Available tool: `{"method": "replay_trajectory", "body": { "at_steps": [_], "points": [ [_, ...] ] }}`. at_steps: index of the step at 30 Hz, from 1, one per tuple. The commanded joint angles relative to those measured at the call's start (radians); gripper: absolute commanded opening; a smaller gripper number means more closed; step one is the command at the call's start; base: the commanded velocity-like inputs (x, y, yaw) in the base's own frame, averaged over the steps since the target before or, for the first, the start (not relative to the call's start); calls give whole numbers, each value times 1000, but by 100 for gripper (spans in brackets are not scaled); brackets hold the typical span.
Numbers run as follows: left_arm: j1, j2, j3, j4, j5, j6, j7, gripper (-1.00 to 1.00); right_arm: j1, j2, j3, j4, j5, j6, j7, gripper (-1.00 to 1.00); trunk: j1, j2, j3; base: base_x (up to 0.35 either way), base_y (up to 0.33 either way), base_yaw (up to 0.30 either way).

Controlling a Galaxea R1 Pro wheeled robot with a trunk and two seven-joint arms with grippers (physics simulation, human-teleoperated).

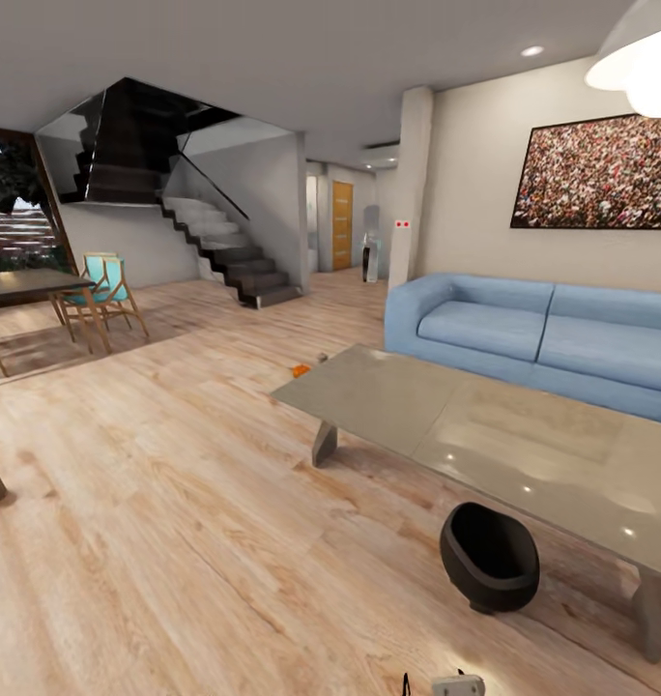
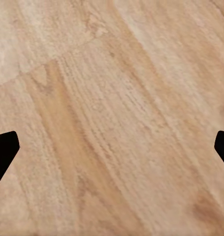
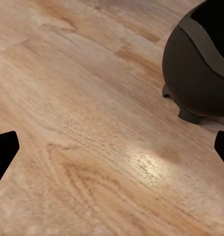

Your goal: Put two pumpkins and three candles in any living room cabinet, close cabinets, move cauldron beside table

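Cauldron point(image 1: 489, 558) stands upright on the wood floor point(image 1: 176, 541), just beside the grey bench point(image 1: 524, 435). One pumpkin point(image 1: 299, 369) lies beyond the bench's far end. Both grippers' fingers point(image 3: 4, 152) apart, holding nothing.

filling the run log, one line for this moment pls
cauldron: on floor beside table | pumpkin: floor beyond table | grippers: both open, empty

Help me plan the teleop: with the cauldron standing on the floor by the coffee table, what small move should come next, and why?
Probably drive toward the small orange object on the floor past the table's far corner; it looks like a pumpkin. The cauldron already stands beside the table, and both the left gripper and right gripper are open and empty over bare floor.
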Motion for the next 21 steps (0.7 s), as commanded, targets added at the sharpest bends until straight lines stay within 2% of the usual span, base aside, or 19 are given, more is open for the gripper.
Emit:
{"method": "replay_trajectory", "body": {
  "at_steps": [1,8,13,16,21],
  "points": [
    [0,0,-9,-1,2,0,7,100,-1,0,9,1,-10,-4,-3,100,0,0,-1,0,0,166],
    [0,1,-7,-1,4,0,7,100,-1,11,8,2,-10,-8,-4,100,0,0,-1,0,0,249],
    [0,7,-4,-1,5,-2,8,100,-1,14,8,2,-10,-8,-4,100,0,0,-2,83,252,259],
    [0,6,-4,-1,5,-1,8,100,-1,15,8,1,-15,-9,-4,100,0,0,-6,83,249,97],
    [0,2,-5,-1,5,0,7,100,-1,14,5,1,-18,-16,-4,100,0,0,-8,5,14,40]
  ]
}}
